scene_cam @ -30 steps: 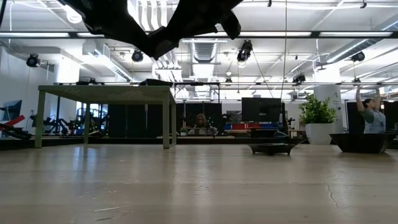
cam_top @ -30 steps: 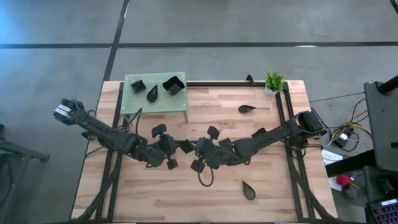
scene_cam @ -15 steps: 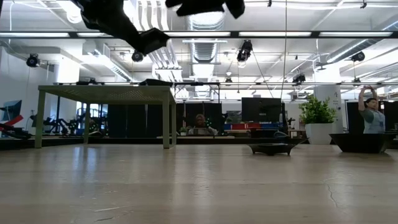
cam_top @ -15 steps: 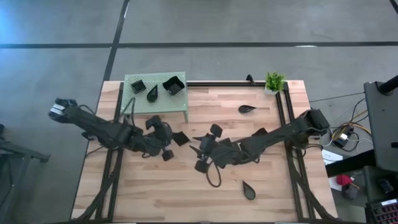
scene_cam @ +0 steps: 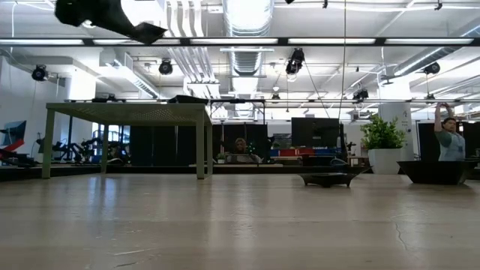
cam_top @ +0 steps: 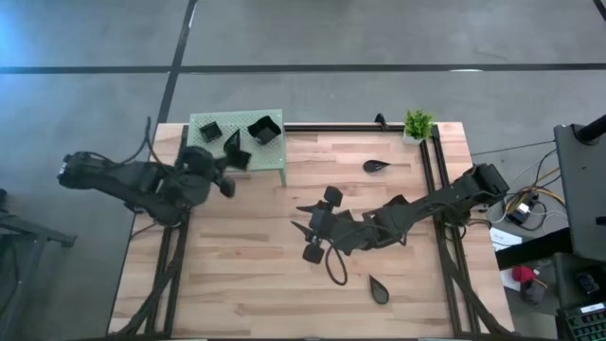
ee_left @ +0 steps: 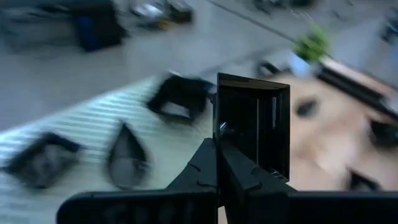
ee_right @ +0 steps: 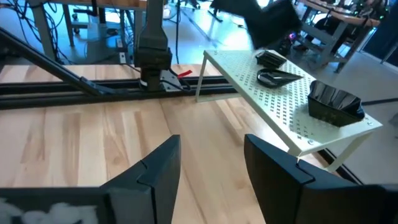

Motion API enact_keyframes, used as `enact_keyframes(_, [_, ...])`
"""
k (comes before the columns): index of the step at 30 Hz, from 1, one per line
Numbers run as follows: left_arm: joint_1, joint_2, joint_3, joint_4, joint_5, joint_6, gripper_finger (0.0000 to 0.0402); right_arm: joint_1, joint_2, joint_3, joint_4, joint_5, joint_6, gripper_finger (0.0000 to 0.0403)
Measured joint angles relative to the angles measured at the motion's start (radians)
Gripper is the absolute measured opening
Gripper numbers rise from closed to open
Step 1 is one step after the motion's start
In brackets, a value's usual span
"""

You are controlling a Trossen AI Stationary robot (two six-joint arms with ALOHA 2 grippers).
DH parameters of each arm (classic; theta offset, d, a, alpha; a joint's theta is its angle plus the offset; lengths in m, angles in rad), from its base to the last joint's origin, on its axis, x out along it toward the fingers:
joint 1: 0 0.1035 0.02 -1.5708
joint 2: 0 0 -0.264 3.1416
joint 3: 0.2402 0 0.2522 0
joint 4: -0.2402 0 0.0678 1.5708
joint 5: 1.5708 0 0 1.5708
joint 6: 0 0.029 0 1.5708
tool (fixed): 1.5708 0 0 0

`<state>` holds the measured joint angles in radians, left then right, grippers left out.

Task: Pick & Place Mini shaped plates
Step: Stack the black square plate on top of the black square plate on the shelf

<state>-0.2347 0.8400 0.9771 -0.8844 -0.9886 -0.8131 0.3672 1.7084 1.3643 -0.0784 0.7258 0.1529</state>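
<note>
Nearest the front edge of the table [cam_top: 237, 284]: one leaf-shaped plate [cam_top: 379, 290] lying flat on the wood, right of centre.

Mid-table: right claw [cam_top: 315, 230] hovers near the centre, jaws part open, nothing between them. In its wrist view both fingers [ee_right: 155, 169] stand apart over bare wood.

Further back: a second leaf plate [cam_top: 375, 167] lies on the table towards the right rail, near the potted plant [cam_top: 418, 123] in the far right corner.

Far left: left claw [cam_top: 230, 156] is over the front edge of the green stand [cam_top: 208, 152], clamped on a square plate [ee_left: 255, 124] held up on edge. In the low view it sits high above the table top.

On the stand: small square plate [cam_top: 209, 130] left, leaf plate [ee_left: 127, 155] in the middle, larger square plate [cam_top: 265, 130] right.

Person [scene_cam: 448, 135] in the room behind, arms raised.
</note>
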Motion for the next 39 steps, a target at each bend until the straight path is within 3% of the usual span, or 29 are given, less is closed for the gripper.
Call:
enact_keyframes(5, [0.039,-0.052,0.000,-0.126,-0.127,-0.142,0.0000,0.000,0.000,0.000,0.000,0.000,-0.001,0.0176])
enact_keyframes(13, [0.127,-0.092,-0.024,-0.344,-0.192,-0.399,0.0000,0.000,0.001,0.000,0.001,0.000,0.000,0.0172])
enact_keyframes(24, [0.262,-0.152,-0.132,-0.354,-0.193,-0.490,0.0000,0.000,0.002,0.000,0.002,0.000,0.001,0.0172])
enact_keyframes(39, [0.324,-0.172,-0.218,-0.338,-0.210,-0.608,0.0000,0.000,0.002,-0.001,0.002,0.000,0.004,0.0165])
